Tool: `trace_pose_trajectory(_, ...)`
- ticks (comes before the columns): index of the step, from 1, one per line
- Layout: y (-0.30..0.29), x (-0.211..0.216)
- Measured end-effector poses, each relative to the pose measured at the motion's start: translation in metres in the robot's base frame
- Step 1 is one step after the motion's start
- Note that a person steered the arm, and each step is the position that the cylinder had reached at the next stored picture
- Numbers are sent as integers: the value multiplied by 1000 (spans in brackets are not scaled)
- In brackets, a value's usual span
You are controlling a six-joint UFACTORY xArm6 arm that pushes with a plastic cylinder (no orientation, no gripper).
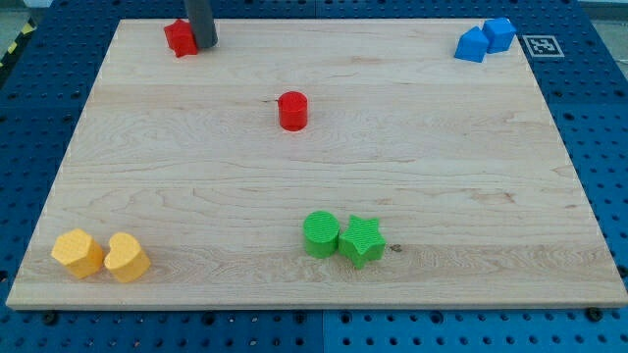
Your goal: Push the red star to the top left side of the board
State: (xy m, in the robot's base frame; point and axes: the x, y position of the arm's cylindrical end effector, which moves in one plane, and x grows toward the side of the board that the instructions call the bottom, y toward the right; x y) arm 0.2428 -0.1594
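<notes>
The red star [179, 37] lies near the top edge of the wooden board [196, 147], toward the view's top left. My tip [203, 44] is at the end of the dark rod and touches the star's right side. The star's right part is partly hidden by the rod.
A red cylinder [292, 111] sits near the board's upper middle. Two blue blocks [485, 40] touch at the top right. A green cylinder [321, 234] and a green star [361, 241] touch at the bottom middle. Two yellow blocks [100, 255] touch at the bottom left.
</notes>
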Motion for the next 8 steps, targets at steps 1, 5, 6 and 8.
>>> trace_pose_trajectory(1, 11, 19)
trace_pose_trajectory(5, -30, 26)
trace_pose_trajectory(6, -30, 23)
trace_pose_trajectory(8, -35, 21)
